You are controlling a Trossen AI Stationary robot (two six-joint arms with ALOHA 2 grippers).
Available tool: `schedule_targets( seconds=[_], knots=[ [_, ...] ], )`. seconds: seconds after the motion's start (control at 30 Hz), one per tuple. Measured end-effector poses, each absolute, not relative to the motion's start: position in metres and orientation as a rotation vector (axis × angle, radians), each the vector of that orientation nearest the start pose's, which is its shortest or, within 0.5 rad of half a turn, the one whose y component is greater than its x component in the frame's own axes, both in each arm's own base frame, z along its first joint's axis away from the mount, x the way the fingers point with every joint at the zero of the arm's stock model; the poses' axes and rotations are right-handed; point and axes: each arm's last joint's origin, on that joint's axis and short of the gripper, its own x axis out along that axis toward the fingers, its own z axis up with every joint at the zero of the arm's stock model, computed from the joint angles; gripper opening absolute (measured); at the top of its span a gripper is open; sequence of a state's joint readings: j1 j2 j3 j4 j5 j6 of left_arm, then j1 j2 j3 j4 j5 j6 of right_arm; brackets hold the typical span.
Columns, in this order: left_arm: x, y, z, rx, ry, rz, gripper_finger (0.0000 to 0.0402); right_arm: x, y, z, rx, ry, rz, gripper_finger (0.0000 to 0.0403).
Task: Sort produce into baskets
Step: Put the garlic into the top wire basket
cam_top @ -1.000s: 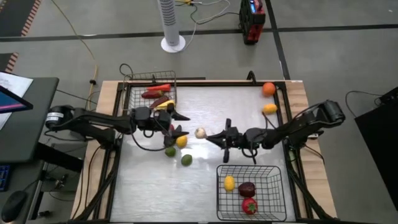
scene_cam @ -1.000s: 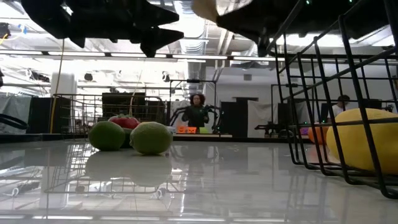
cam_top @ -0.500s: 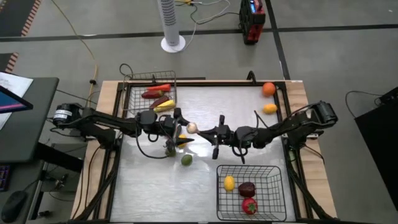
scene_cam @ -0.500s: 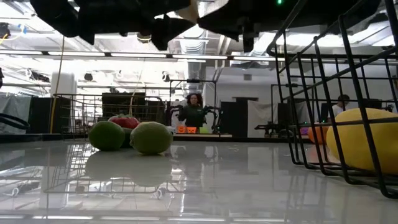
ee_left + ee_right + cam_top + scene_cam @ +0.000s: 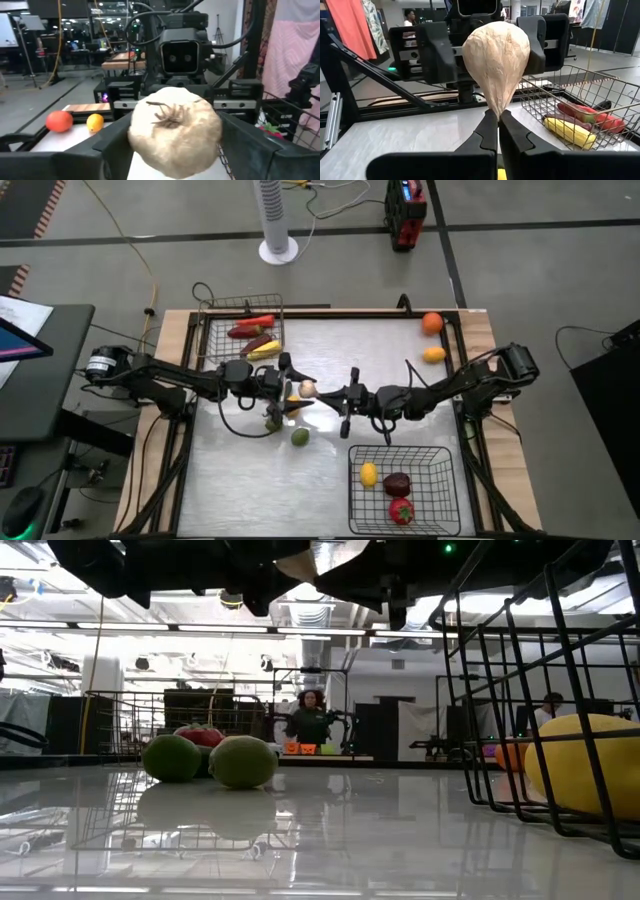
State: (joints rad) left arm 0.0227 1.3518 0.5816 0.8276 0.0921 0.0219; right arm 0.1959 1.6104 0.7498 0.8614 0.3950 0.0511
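Right wrist view: right pincer pinches garlic tip; left pincer flanks it, contact unclear

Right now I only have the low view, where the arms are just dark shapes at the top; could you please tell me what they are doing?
Observer: They meet above the table's middle. The right claw is shut on the stem of a garlic bulb.
Operator: Thank you. And the left claw?
Observer: The left claw is open, with a finger on either side of the bulb.
Operator: Which basket is on its side?
Observer: The silver basket, holding long red and yellow pieces.
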Motion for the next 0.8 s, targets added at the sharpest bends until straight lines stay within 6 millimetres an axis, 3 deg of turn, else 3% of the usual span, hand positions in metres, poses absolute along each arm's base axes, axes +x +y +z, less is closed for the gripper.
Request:
schedule_targets(
  seconds=[0.27,0.47,0.6,0.8],
  knots=[
    [0.2767,0.0044,0.2389,0.020,-0.055,-0.043,0.0159,0.3260,0.0533,0.2200,0.050,0.002,-0.199,0.0033],
    [0.2767,0.0044,0.2388,0.017,-0.054,-0.044,0.0156,0.3259,0.0533,0.2196,0.082,0.003,-0.199,0.0048],
    [0.2766,0.0044,0.2390,0.018,-0.056,-0.043,0.0166,0.3259,0.0534,0.2180,0.073,0.021,-0.199,0.0100],
    [0.2766,0.0043,0.2385,0.018,-0.050,-0.044,0.0168,0.3257,0.0533,0.2166,0.067,0.037,-0.198,0.0212]
  ],
)
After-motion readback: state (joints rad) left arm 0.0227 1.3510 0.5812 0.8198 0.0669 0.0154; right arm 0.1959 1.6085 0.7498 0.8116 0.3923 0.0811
